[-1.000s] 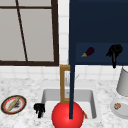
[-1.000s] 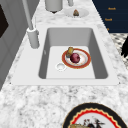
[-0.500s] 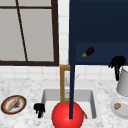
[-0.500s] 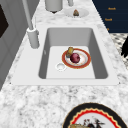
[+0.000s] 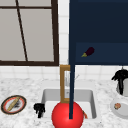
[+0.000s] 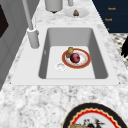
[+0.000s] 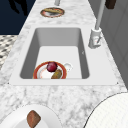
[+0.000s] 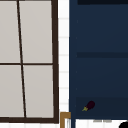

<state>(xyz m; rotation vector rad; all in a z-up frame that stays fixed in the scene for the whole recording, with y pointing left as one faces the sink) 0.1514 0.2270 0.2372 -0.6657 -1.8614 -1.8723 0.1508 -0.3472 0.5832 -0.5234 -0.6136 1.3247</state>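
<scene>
Overhead, the dark navy wall cabinet (image 5: 100, 32) filled the upper right of the front view, with a small purple eggplant (image 5: 88, 52) on its lowest shelf, seen again at the lower middle of the upper view. Beside it, at upper left, stood the brown-framed window (image 5: 27, 32). Below, the white rectangular sink basin (image 6: 72, 40) sat in the speckled grey marble counter (image 6: 37, 100), and in the left side view a red-rimmed round plate (image 6: 85, 61) lay on the basin floor carrying a dark red round fruit (image 6: 75, 57) and a small brownish piece of food touching its rim. A large red ball (image 5: 67, 115) showed at the bottom centre of the front view. A patterned round plate (image 5: 13, 104) lay on the counter at lower left, and a white plate (image 5: 121, 110) with a brown morsel at lower right. The right hand (image 5: 121, 76) hung at the right edge beside a grey metal pot, fingers pointing down and loosely relaxed, holding nothing. The left hand (image 5: 39, 109) hovered at the sink's left rim, fingers drooping, holding nothing.
</scene>
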